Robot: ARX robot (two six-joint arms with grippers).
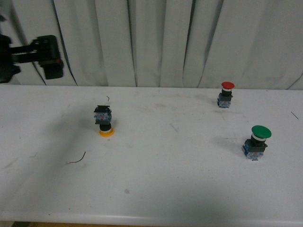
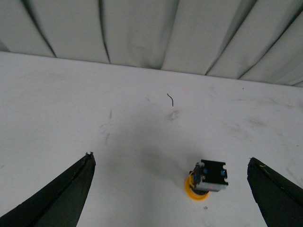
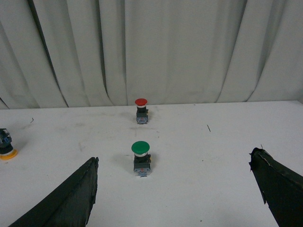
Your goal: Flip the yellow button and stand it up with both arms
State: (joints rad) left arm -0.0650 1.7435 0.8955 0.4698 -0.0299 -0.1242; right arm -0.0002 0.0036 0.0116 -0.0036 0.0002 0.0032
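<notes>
The yellow button (image 1: 105, 122) stands upside down on the white table (image 1: 170, 179), left of centre, its yellow cap flat on the surface and its blue-black block on top. In the left wrist view the yellow button (image 2: 207, 178) sits between the open fingers of my left gripper (image 2: 170, 158), nearer one finger (image 2: 277, 194) and touching neither. My left arm (image 1: 45, 56) hovers high at the far left of the front view. My right gripper (image 3: 174, 157) is open and empty; its view catches the yellow button (image 3: 5, 144) at the picture's edge.
A red-capped button (image 1: 227, 94) stands upright at the back right, and a larger green-capped button (image 1: 257, 142) stands upright nearer on the right. A small wire scrap (image 1: 76, 160) lies front left. A white curtain (image 1: 156, 38) hangs behind the table.
</notes>
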